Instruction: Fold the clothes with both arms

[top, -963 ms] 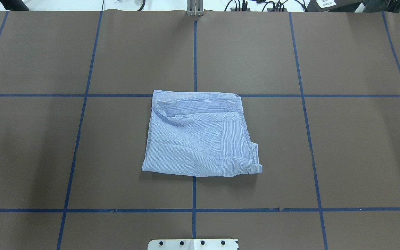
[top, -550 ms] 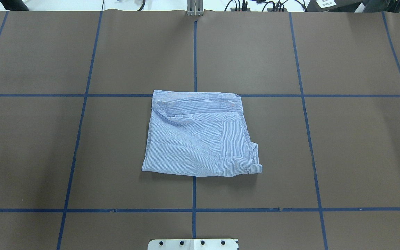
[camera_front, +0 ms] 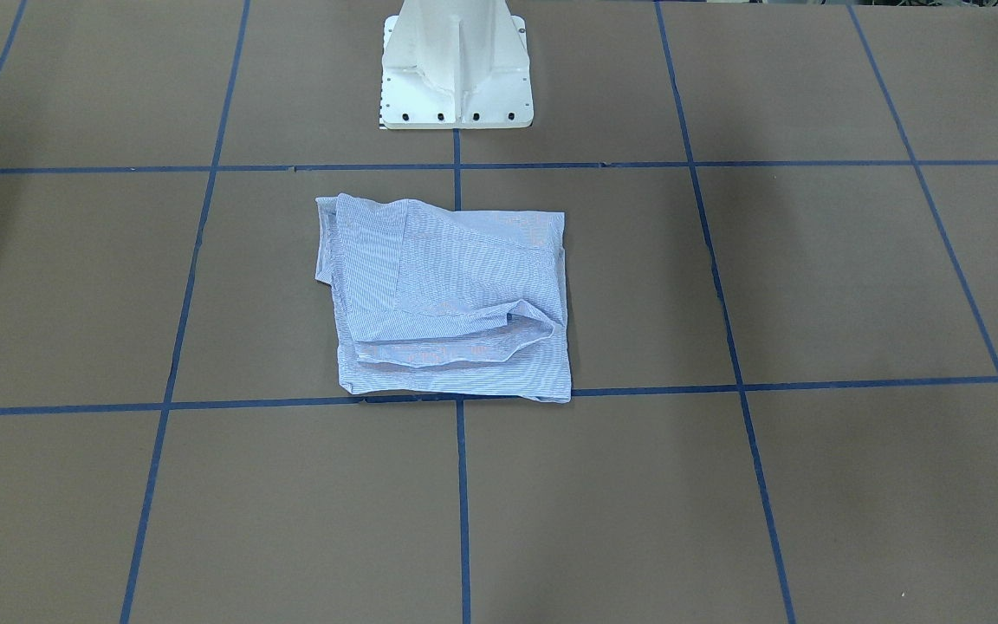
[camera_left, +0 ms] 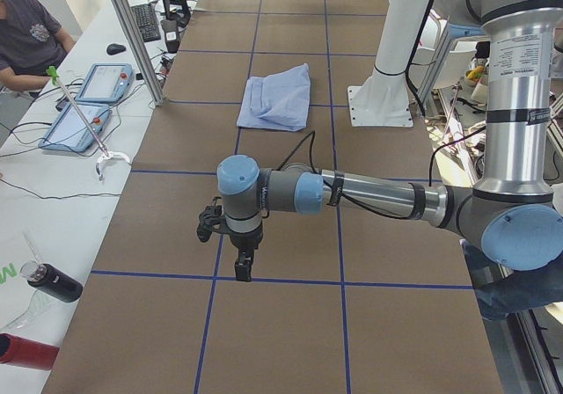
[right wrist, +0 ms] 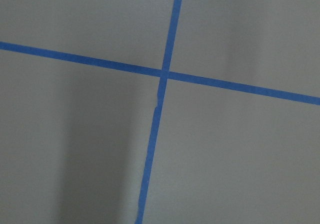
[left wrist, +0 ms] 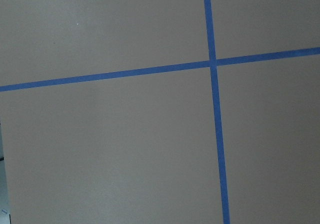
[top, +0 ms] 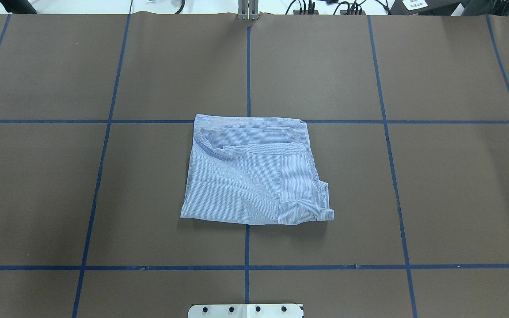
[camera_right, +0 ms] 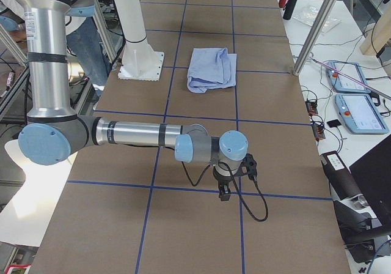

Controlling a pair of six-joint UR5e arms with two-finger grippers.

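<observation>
The blue-and-white striped shirt (top: 254, 172) lies folded into a rough rectangle at the middle of the brown table; it also shows in the front-facing view (camera_front: 451, 303) and both side views (camera_left: 280, 97) (camera_right: 211, 69). Neither arm touches it. My left gripper (camera_left: 242, 266) hangs over the table far from the shirt, toward the table's left end. My right gripper (camera_right: 224, 191) hangs over the table's right end, also far from the shirt. Both show only in side views, so I cannot tell if they are open or shut. The wrist views show only bare table and blue tape.
The white pedestal base (camera_front: 456, 65) stands on my side of the shirt. Blue tape lines (top: 248, 66) grid the table. A side bench holds tablets (camera_left: 84, 108), bottles (camera_left: 48, 280) and a seated person (camera_left: 26, 33). Both side views show this bench.
</observation>
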